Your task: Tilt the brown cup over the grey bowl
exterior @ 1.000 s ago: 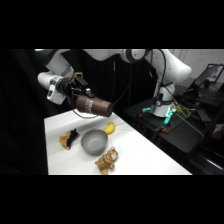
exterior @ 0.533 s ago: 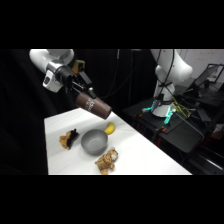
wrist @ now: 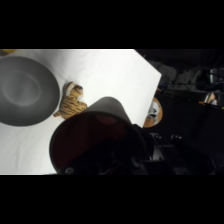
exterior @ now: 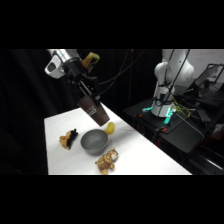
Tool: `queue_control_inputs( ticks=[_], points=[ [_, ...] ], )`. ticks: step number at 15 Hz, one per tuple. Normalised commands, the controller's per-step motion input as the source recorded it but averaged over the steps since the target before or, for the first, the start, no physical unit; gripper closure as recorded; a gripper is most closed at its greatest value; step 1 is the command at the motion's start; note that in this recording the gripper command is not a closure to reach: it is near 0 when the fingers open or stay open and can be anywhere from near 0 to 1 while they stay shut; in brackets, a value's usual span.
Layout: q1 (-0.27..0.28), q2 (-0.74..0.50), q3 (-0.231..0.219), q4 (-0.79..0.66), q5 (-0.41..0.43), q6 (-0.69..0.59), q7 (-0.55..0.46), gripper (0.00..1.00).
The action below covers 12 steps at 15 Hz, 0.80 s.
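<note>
A: Where is the brown cup?

B: In the air, tilted, above the grey bowl, which sits on the white surface. The gripper has its fingers closed around the cup.

A: What lies near the bowl?

B: A striped tiger toy just beside it, a yellow banana-like toy behind it, and a brown-and-black toy on its other side.

A: And from the wrist?

B: The cup's rim fills the foreground, the bowl beyond it.

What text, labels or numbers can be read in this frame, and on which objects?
None legible. The brown cup, held tilted in the gripper above the grey bowl, bears a small pale mark on its side, too blurred to read. No readable text shows in the wrist view.
</note>
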Motion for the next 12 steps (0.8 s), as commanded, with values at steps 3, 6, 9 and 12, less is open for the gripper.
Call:
queue_control_inputs(
  ticks=[3,6,9,12],
  points=[
    [0.197,-0.63,0.090,-0.99,-0.311,1.00,0.31,0.11],
    [0.183,-0.57,0.117,-0.99,-0.287,0.98,0.46,0.11],
    [0.178,-0.52,0.139,-0.99,-0.241,0.82,0.53,0.11],
    [0.179,-0.48,0.157,-0.99,-0.144,0.75,0.52,0.11]
  ],
)
